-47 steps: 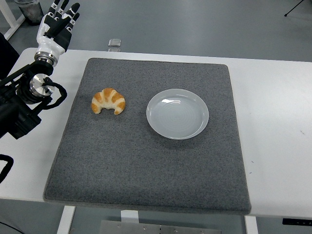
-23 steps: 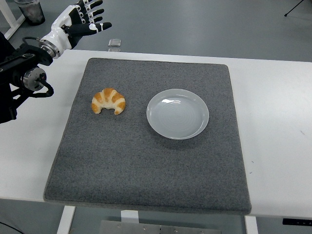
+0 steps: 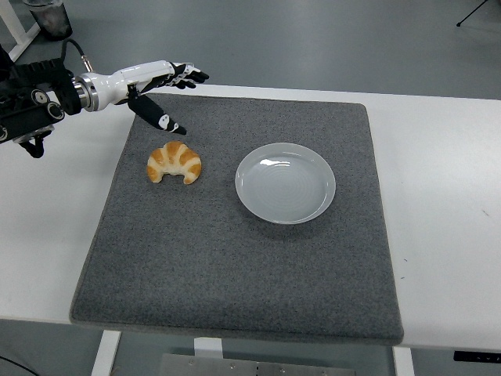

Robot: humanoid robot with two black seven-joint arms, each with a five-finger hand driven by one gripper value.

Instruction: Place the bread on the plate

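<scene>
A golden croissant (image 3: 174,163) lies on the left part of the grey mat (image 3: 235,258). To its right sits an empty white plate (image 3: 285,182), a short gap between them. My left hand (image 3: 168,94) reaches in from the upper left and hovers above and just behind the croissant, apart from it. Its fingers are spread, the thumb (image 3: 160,117) pointing down toward the bread, and it holds nothing. The right arm does not show.
The mat covers most of the white table (image 3: 438,196). A small clear object (image 3: 184,70) sits at the table's far edge behind the mat. Grey floor lies beyond.
The left arm has swung from the far left corner rightward and down over the mat's back left. The hand turned from upright to pointing right. Croissant and plate have not moved.
</scene>
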